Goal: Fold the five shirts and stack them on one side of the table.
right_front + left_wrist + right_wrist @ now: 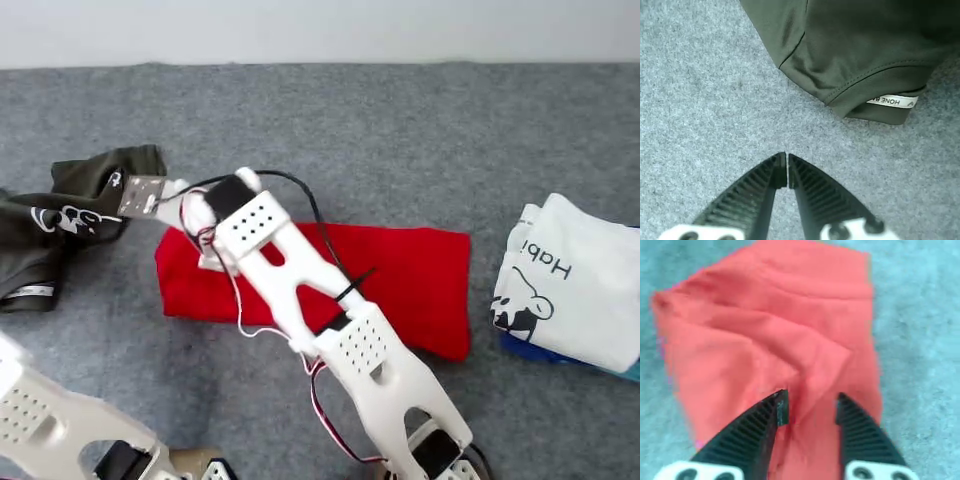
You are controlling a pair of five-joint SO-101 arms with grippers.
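- Grey, carpet-like desk (pixel 400 150).
- Red shirt (pixel 420 280) partly folded at centre.
- Dark green shirt (pixel 60 220) crumpled at 9 o'clock.
- White shirt (pixel 580 280) folded on blue shirt (pixel 545 355), 3 o'clock.

The right arm (pixel 345 340) is white plastic: flat links pierced by grids of small round holes and long cut-outs, black motors (pixel 232 195) at the joints, and black, red and white cables (pixel 322 400) trailing along it. The left arm (pixel 40 415) has the same dotted panel. Both arms' jaws are black and ribbed, on white mounts (pixel 685 232) with dark screw holes
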